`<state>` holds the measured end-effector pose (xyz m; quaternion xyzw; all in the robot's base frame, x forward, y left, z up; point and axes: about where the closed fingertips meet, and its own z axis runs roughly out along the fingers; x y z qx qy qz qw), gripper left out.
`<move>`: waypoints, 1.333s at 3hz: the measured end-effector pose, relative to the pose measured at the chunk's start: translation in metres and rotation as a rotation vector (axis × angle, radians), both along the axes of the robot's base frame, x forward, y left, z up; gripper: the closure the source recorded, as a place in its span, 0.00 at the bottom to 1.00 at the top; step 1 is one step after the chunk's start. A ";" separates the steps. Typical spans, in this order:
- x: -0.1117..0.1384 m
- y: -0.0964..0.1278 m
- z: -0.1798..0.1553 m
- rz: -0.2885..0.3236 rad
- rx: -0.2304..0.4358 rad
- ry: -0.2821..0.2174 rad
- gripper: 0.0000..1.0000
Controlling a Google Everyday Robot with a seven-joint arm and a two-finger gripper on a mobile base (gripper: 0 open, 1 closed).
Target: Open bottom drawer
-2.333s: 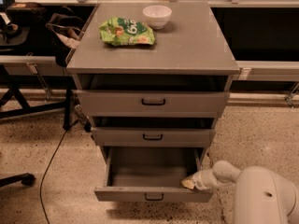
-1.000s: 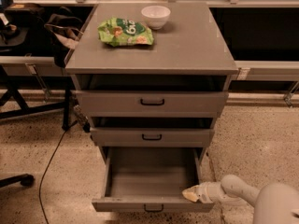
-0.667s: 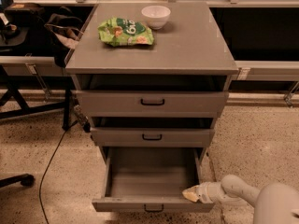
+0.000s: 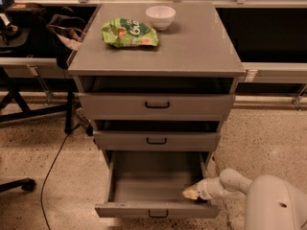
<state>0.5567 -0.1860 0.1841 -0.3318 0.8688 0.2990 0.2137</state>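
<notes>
The bottom drawer [image 4: 144,210] of the grey cabinet [image 4: 158,47] is pulled far out, its inside bare, its small black handle [image 4: 158,214] at the lower edge of the view. My gripper [image 4: 191,193] reaches in from the right on a white arm [image 4: 230,183]. Its tip sits inside the drawer's front right corner, just behind the drawer front. The top drawer [image 4: 157,105] and middle drawer [image 4: 157,141] stand a little out.
A green snack bag [image 4: 129,32] and a white bowl [image 4: 160,16] lie on the cabinet top. Chair legs [image 4: 19,109] and a black cable [image 4: 57,152] are on the speckled floor at the left. A rail [image 4: 273,73] runs behind at the right.
The bottom drawer has come further out toward the camera since the earliest frame, and my gripper moved forward with it. My gripper has opened and shifted back off the drawer front over the last second.
</notes>
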 end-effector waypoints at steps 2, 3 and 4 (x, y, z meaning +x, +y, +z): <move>-0.001 0.007 0.027 -0.013 0.009 -0.001 0.00; -0.004 0.012 0.051 -0.011 0.020 -0.031 0.00; -0.005 0.013 0.054 -0.009 0.022 -0.033 0.00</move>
